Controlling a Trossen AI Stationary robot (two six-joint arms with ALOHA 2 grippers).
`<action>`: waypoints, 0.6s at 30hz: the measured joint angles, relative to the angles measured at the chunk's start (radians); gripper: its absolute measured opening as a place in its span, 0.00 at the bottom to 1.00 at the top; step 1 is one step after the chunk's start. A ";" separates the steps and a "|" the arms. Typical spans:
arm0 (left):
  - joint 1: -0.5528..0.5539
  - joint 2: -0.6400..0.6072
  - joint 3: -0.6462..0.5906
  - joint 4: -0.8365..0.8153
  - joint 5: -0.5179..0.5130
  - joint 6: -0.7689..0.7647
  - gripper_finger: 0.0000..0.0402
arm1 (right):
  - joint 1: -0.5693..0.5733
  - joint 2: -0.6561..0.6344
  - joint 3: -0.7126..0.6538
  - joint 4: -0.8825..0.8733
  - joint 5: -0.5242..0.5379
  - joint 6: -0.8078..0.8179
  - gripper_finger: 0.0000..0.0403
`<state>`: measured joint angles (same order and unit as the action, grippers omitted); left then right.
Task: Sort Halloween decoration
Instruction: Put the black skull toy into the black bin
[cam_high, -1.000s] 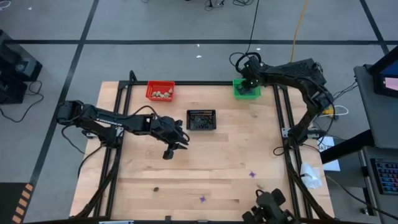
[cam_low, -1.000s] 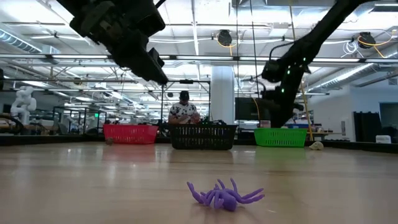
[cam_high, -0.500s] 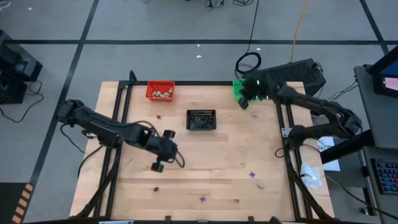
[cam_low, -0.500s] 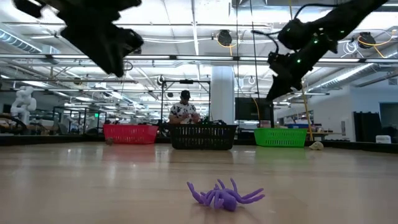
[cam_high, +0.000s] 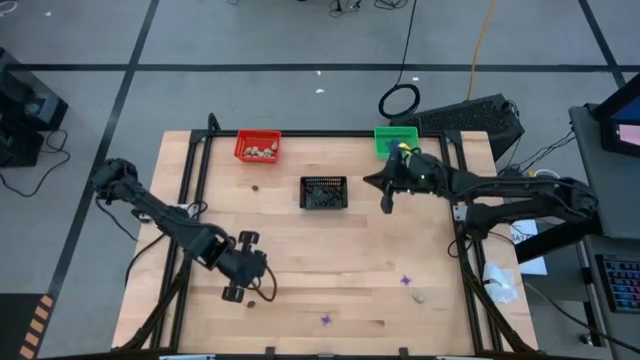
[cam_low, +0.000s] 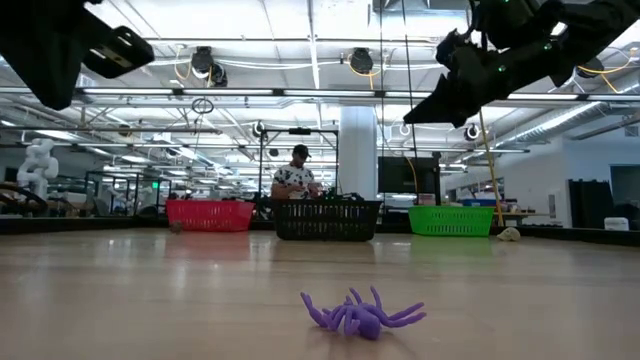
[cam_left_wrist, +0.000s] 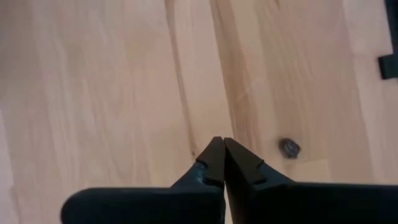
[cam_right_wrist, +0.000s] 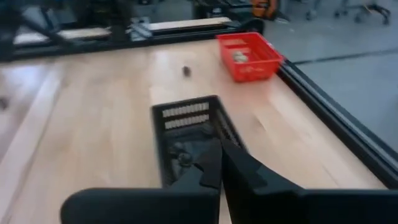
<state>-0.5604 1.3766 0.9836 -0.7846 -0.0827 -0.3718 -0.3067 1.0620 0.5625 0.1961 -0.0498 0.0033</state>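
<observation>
Two purple spiky trinkets (cam_high: 405, 281) (cam_high: 326, 320) and a pale beige lump (cam_high: 420, 296) lie on the wooden table near its front; one purple one (cam_low: 360, 312) fills the low view's foreground. A dark bit (cam_left_wrist: 289, 147) lies on the wood just beside my left gripper (cam_left_wrist: 219, 144), which hovers shut and empty over the front left (cam_high: 248, 283). My right gripper (cam_high: 385, 200) is shut and empty in the air, right of the black basket (cam_high: 324, 192). Another dark bit (cam_right_wrist: 187, 70) lies near the red basket (cam_high: 258, 146).
The red basket with pale lumps, the black basket with dark bits and the green basket (cam_high: 396, 140) stand in a row along the table's far side. A black frame (cam_high: 190, 200) borders the table. A person (cam_low: 296, 178) stands beyond the far edge.
My left gripper has swung from beside the black basket toward the table's near edge, ending over the dark bit at the front left. My right gripper has left the green basket and come toward the table's middle, right of the black basket.
</observation>
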 joint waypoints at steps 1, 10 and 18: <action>-0.012 0.000 0.000 -0.004 -0.015 -0.015 0.00 | 0.016 0.004 0.000 0.004 -0.001 -0.017 0.00; -0.074 0.000 -0.001 -0.022 -0.083 -0.141 0.04 | 0.139 0.029 0.000 0.022 -0.003 -0.127 0.00; -0.097 0.000 -0.001 -0.021 -0.119 -0.146 0.06 | 0.193 0.029 0.000 0.020 0.038 -0.129 0.00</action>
<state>-0.6571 1.3762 0.9829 -0.8060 -0.2014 -0.5182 -0.1137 1.0912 0.5625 0.2161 -0.0119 -0.1253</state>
